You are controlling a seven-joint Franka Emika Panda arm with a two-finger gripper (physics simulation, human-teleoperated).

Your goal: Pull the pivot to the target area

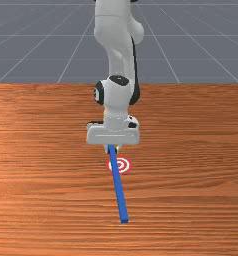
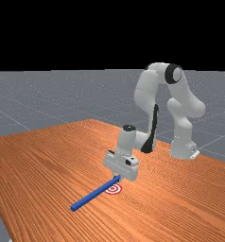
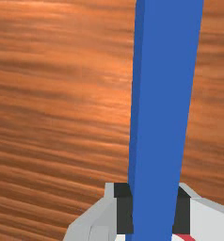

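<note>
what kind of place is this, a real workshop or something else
Not a real workshop, it seems: a simulated robot test scene. A white arm reaches over a wooden table, a flat bullseye marks a spot, and the floor is a plain grey grid.

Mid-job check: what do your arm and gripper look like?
My arm is smooth, rounded and white to pale grey, with black round joint caps and a black strip along the forearm. I see no loose cables. My gripper has a wide white body and two pale grey fingers with blocky black pads.
</note>
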